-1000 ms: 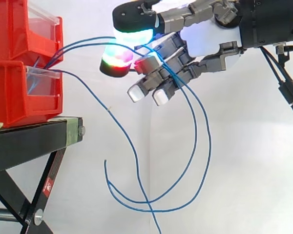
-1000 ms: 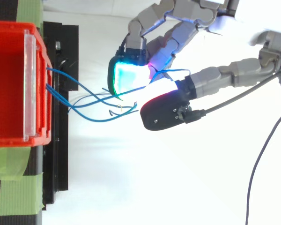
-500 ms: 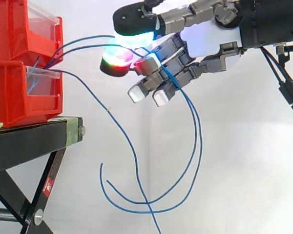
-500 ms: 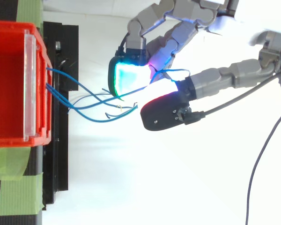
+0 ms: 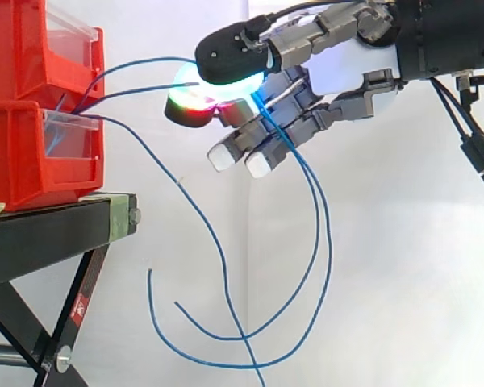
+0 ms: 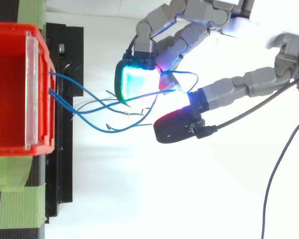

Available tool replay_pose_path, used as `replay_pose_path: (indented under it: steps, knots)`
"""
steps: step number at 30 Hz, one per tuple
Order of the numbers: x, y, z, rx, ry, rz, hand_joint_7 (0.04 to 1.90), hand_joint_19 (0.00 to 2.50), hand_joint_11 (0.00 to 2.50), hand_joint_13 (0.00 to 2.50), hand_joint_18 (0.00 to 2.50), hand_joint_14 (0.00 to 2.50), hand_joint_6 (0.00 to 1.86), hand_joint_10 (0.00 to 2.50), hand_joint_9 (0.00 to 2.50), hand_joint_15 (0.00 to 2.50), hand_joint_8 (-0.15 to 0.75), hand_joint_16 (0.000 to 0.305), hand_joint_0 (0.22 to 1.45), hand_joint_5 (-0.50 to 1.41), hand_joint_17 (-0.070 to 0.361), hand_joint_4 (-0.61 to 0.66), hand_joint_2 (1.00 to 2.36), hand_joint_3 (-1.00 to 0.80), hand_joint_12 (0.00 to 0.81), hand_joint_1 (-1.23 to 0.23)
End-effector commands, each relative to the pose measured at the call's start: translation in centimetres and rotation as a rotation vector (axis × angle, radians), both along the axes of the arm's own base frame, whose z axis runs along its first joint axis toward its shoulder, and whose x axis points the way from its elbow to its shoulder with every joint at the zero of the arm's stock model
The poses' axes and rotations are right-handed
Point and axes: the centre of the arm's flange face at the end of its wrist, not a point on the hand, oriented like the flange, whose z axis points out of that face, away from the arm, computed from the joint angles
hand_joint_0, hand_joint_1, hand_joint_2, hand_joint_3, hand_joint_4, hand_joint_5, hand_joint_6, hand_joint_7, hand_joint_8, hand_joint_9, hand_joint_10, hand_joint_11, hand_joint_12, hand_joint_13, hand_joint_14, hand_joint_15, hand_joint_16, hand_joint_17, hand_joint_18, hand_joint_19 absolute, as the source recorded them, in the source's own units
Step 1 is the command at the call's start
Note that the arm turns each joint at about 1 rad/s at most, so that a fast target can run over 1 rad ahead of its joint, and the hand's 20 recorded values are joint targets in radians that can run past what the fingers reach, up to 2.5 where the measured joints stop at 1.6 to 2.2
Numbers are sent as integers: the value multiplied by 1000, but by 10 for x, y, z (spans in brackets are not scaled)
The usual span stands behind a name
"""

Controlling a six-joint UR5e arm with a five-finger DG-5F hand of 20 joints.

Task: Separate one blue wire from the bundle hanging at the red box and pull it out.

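Note:
Several thin blue wires come out between the two stacked red boxes [image 5: 32, 153] and arc right to my hand [image 5: 343, 68]. The hand is partly open around two of them, which pass between the black thumb pad [image 5: 230, 56] and a red-green glowing fingertip [image 5: 189, 109]. Past the gap they thread between the curled fingers and hang down in long loops [image 5: 329, 250]. A third blue wire [image 5: 180, 184] drops free from the lower box, apart from the hand. From above, the wires [image 6: 60, 74] leave the red box [image 6: 10, 129] toward the cyan fingertip [image 6: 137, 82] and thumb [image 6: 177, 129].
The boxes sit on a black stand [image 5: 48, 234] with a slanted leg below. Green tape [image 6: 12, 172] marks the stand near the box. A white curtain backs everything, and open space lies right of the stand under the hand.
The thumb has shifted over the gap, swinging outward in the top view. The hanging loops have slid lower and their free end has moved left.

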Motion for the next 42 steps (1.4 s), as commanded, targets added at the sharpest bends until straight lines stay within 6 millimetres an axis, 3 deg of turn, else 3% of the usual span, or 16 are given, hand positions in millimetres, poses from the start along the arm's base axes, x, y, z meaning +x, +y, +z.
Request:
replay_pose_path:
  steps: [1, 7, 13, 17, 42]
  knots:
    - [0, 0, 0, 0, 0, 0, 932, 526, 1656, 581, 756, 20, 952, 3, 770, 641, 309, 57, 647, -250, 129, 210, 1021, -168, 443, -997]
    - [0, 0, -1, 0, 1, 0, 914, 573, 1634, 570, 735, 17, 939, 4, 790, 654, 324, 57, 590, -245, 129, 196, 1019, -213, 445, -948]
    - [0, 1, -1, 0, 1, 2, 923, 605, 1630, 558, 711, 18, 889, 4, 797, 653, 332, 62, 505, -238, 140, 189, 1005, -438, 464, -939]
    - [0, 1, -1, 0, 1, 2, 910, 602, 1619, 555, 718, 18, 881, 3, 797, 648, 340, 63, 492, -239, 142, 188, 1001, -497, 466, -939]
    - [-1, 1, 0, 5, 5, 0, 998, 689, 1615, 712, 829, 18, 887, 6, 1095, 680, 311, 51, 552, -148, 115, 108, 1008, -410, 431, -759]
